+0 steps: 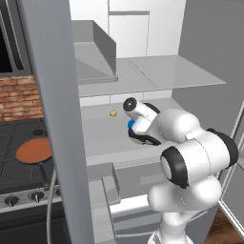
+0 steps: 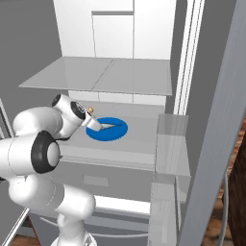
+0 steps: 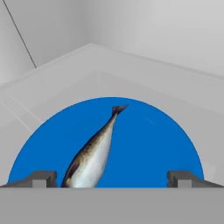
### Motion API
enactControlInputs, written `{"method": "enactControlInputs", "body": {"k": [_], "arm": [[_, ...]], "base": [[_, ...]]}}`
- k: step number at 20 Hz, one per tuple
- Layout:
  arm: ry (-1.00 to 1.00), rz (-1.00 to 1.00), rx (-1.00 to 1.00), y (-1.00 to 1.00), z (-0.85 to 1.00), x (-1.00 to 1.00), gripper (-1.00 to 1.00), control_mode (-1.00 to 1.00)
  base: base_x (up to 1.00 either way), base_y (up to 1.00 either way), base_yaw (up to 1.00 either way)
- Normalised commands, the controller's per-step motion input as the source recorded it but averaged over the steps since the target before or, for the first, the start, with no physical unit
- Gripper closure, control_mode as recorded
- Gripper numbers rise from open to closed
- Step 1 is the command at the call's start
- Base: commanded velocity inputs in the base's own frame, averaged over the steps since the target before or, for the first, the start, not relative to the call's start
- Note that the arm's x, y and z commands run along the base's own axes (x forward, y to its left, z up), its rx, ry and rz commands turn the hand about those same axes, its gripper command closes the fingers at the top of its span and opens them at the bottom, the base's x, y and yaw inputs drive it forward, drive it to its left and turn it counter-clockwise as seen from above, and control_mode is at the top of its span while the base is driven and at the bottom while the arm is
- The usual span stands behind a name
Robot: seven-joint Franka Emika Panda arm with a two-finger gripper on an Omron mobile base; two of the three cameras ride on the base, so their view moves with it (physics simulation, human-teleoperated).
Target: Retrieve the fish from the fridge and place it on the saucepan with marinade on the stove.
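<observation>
Open fridge (image 2: 144,33), white interior, grey shelves; I am working at the middle shelf (image 2: 129,139). My claw (image 3: 112,180) stands at its widest with nothing between the tips, poised low over the blue plate (image 3: 148,140). The fish (image 3: 92,153) lies on that plate, tail pointing away from the claw, its body running diagonally so that the head end sits just beside the left-hand fingertip (image 3: 41,178) in the hand view, off the centre line between the tips. Judgement: the reach for the fish is in hand; no grasp made yet. Next move calls for shifting the claw to bring the body between the tips, descending and closing. A small yellow-orange lump (image 1: 113,113) sits further back on the shelf. The saucepan (image 1: 33,151) with marinade waits on the stove (image 1: 19,167), well apart, beyond the fridge door (image 1: 57,119).
</observation>
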Motion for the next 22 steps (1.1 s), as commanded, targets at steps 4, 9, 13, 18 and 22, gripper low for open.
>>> {"method": "enactControlInputs", "body": {"k": [4, 9, 13, 18, 22], "arm": [[0.0, -0.04, 0.0, 0.14, 0.0, 0.0, -1.0, -1.0], [0.0, -0.04, 0.0, 0.13, 0.0, 0.0, -1.0, -1.0], [0.0, -0.04, 0.0, 0.1, 0.0, 0.0, -1.0, -1.0], [0.0, -0.02, 0.0, 0.02, 0.0, 0.0, -1.0, -1.0], [0.0, 0.0, 0.0, 0.0, 0.0, 0.0, -1.0, -1.0]], "base": [[0.0, 0.0, 0.0], [0.0, 0.0, 0.0], [0.0, 0.0, 0.0], [0.0, 0.0, 0.0], [0.0, 0.0, 0.0]]}}
